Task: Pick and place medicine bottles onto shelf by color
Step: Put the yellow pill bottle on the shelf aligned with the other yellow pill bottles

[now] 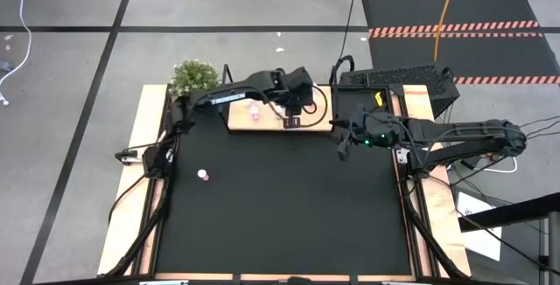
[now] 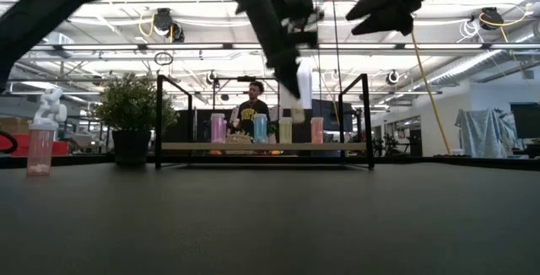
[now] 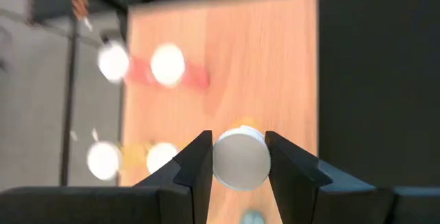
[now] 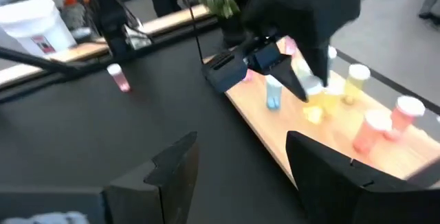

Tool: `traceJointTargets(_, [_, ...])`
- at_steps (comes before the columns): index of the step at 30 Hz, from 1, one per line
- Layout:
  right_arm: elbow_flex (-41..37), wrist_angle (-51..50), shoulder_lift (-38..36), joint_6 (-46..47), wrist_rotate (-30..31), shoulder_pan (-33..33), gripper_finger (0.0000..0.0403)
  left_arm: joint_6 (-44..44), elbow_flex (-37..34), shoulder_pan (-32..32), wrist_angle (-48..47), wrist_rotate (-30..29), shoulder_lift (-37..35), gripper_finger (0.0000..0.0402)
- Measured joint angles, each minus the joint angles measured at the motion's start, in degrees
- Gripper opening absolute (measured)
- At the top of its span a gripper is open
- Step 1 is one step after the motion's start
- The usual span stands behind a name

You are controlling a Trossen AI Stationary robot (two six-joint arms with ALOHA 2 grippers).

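Left wrist view: a white-capped bottle [image 3: 240,159] sits gripped between the left gripper [image 3: 237,172] jaws, above the shelf [image 3: 275,66]. Right gripper [image 4: 240,162] hangs w/ jaws apart, holding nothing, near the shelf's end. One pink bottle [image 1: 203,175] stands alone on the black mat [image 1: 289,215]. A plant [image 1: 193,76] is by the shelf; a person [image 2: 251,106] sits beyond.

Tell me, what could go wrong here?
The left claw holds a bottle over the shelf, where other bottles already stand close together; lowering it could knock one over. One pink bottle stands alone on the table, where a swinging arm might tip it.
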Motion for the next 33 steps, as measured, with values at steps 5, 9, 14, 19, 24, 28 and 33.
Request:
traceJointTargets(5, [-0.04,-5.04,0.0,0.83,0.0,0.0,0.0215,-0.02,2.94,1.93,-5.81,1.59,4.03,0.0122])
traceJointTargets(9, [-0.07,-6.23,0.02,0.68,0.03,0.0,0.0215,0.3,2.94,2.57,-6.03,1.76,4.23,0.0122])
traceJointTargets(14, [-0.07,-6.18,0.02,-0.58,0.03,0.0,0.0215,0.59,2.61,2.9,-5.18,1.97,4.23,0.0122])
traceJointTargets(19, [-0.07,-6.16,0.04,-1.37,0.0,-0.02,0.0215,-0.43,0.12,2.52,-5.08,2.13,4.23,0.0122])
traceJointTargets(24, [-0.07,-6.16,0.04,-1.53,0.0,-0.02,0.0215,-0.9,-1.16,2.01,-4.24,2.01,4.23,0.0122])
traceJointTargets(28, [-0.07,-6.14,0.03,-0.93,-0.18,-0.02,0.0215,-1.93,-1.26,2.05,-2.74,1.96,4.23,0.0122])
traceJointTargets(33, [-0.07,-6.14,0.04,0.29,-0.32,-0.02,0.0215,-2.81,-1.28,2.05,-2.44,1.94,4.23,0.0134])
